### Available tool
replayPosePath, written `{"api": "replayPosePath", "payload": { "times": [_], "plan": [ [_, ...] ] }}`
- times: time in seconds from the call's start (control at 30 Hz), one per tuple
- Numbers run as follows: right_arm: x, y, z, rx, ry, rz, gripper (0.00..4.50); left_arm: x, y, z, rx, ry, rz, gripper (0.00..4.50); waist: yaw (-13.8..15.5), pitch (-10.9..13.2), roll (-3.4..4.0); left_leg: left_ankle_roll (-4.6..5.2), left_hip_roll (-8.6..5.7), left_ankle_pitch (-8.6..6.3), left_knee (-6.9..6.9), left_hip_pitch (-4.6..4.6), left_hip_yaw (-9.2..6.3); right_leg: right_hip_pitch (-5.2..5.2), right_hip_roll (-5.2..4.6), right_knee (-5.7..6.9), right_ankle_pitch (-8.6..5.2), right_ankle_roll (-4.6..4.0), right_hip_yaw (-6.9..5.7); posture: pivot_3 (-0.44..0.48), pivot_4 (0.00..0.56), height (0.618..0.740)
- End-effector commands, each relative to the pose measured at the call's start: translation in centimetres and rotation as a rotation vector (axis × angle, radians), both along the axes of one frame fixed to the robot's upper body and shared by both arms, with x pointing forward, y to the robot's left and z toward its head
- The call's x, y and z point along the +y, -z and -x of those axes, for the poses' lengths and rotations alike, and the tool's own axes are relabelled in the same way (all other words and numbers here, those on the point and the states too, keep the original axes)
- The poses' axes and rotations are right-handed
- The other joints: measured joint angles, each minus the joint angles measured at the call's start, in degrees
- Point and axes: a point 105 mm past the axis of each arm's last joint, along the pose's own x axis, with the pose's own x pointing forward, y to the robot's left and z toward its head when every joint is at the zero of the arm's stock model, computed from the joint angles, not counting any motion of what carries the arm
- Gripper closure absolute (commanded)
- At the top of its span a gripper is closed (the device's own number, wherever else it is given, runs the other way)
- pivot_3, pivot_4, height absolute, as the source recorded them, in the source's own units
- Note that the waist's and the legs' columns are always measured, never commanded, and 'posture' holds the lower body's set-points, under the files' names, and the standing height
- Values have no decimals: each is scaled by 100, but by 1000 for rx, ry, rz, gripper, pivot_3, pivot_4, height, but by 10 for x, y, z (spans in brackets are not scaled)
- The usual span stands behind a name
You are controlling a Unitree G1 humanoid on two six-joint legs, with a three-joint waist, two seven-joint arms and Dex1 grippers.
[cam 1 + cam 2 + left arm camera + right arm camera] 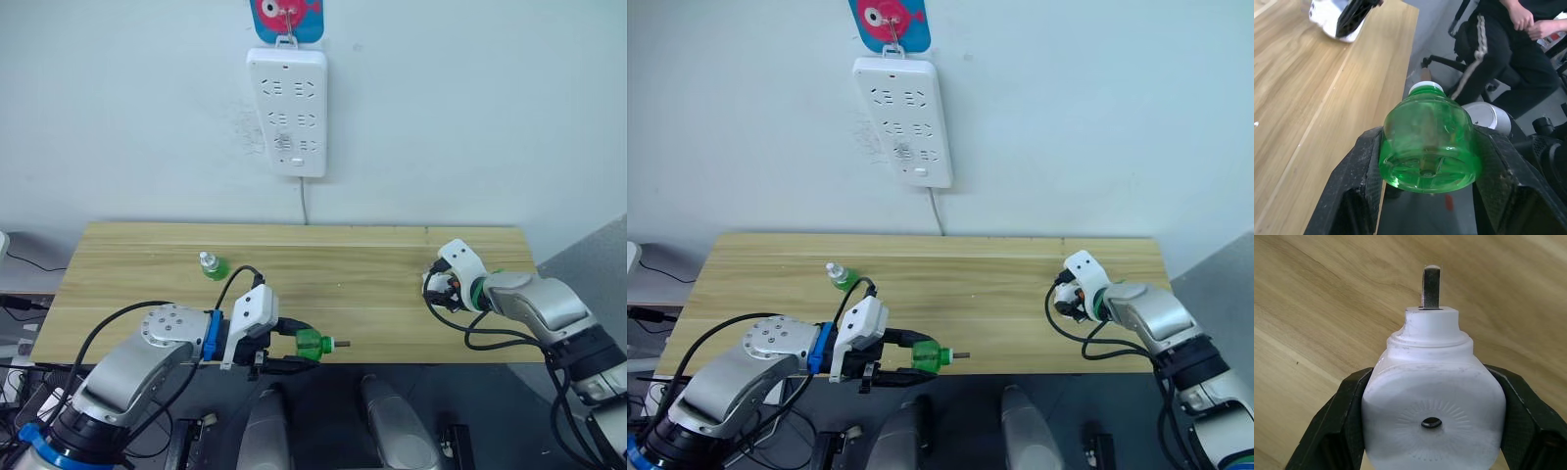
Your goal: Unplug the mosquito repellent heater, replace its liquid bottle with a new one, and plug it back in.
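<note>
My left gripper (300,351) is shut on a green liquid bottle (1426,128) at the table's front edge, with the bottle's thin wick stem pointing right, beyond the edge. The mosquito repellent heater (1432,382) is white and rounded, with a small vent hole and a metal prong (1431,286). My right gripper (437,285) is shut on it, low over the right part of the wooden table (372,294). A second green bottle (212,265) with a pale cap stands on the table at the left rear, clear of both grippers.
A long white power strip (286,111) hangs on the wall above the table's back edge, its cord dropping behind the table. A seated person (1508,44) and a chair are beyond the table's front edge in the left wrist view.
</note>
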Motion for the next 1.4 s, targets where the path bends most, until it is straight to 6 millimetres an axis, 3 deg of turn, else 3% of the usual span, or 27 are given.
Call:
{"api": "replayPosePath", "payload": {
  "times": [0.03, 0.1, 0.17, 0.27, 0.43, 0.53, 0.73, 0.9, 1.03, 1.4],
  "plan": [
    [-9, -4, -8, 3, 43, 15, 1467, -2, 2, 1, -30, 7, 1, 2221, -3, 0, 0, 0, -1, 0, 3, 1, 0, 2, 0, 0, 0, 1, 0, -216, 301, 733],
    [-9, -4, -9, 15, 56, 1, 1467, -3, 3, 0, -40, 2, 5, 2221, -1, 0, 0, 0, -1, 0, 5, 1, -2, 4, 0, 0, 1, 2, -1, -214, 300, 733],
    [-9, -6, -10, 10, 60, 1, 732, -4, 4, 0, -45, 1, 6, 2221, 0, 0, 0, 0, -1, 0, 6, 1, -5, 7, 0, 0, 2, 3, -3, -214, 298, 733],
    [-6, -18, -9, -4, 75, -50, 0, -2, 4, -2, -53, -10, 12, 2221, -2, 0, 0, 0, -1, 0, 7, 1, -6, 7, 0, 2, 3, 4, -4, -219, 293, 733],
    [-2, -59, 7, -84, -5, -96, 0, 4, 2, -3, -58, -16, 23, 2221, 2, -1, 2, 0, -1, 0, 4, 0, -8, 6, 0, 4, 4, 7, -5, -215, 281, 733],
    [-2, -87, 31, -88, -44, -197, 0, 5, -3, -11, -101, -73, 64, 2221, 27, -1, 1, 0, -1, 0, 0, -1, -18, 6, 0, 5, 4, 7, -14, -224, 281, 733],
    [38, -119, 71, -251, -141, -622, 0, -7, -23, -44, -272, -285, 253, 2221, 21, -11, -9, 0, -1, 0, 12, 1, -26, 19, 3, 4, 5, 10, -19, -247, 276, 733],
    [69, -113, 84, -287, -39, -938, 0, -28, -28, -55, -398, -371, 350, 2221, -31, -19, -2, 0, 0, 0, 15, 1, -21, 18, 6, 10, 12, 15, -9, -265, 271, 733],
    [93, -109, 79, -216, 15, -1156, 0, -50, -39, -61, -474, -428, 430, 2221, -78, -21, -3, -1, -3, 4, 26, 1, -16, 21, 4, 5, 29, 26, -2, -268, 268, 733],
    [134, -121, 66, -134, -22, -1316, 0, -69, -51, -58, -468, -417, 490, 2221, -250, -31, 0, 6, -1, 10, 18, 0, -22, 18, 10, 6, 38, 26, -6, -264, 266, 733]
  ]
}}
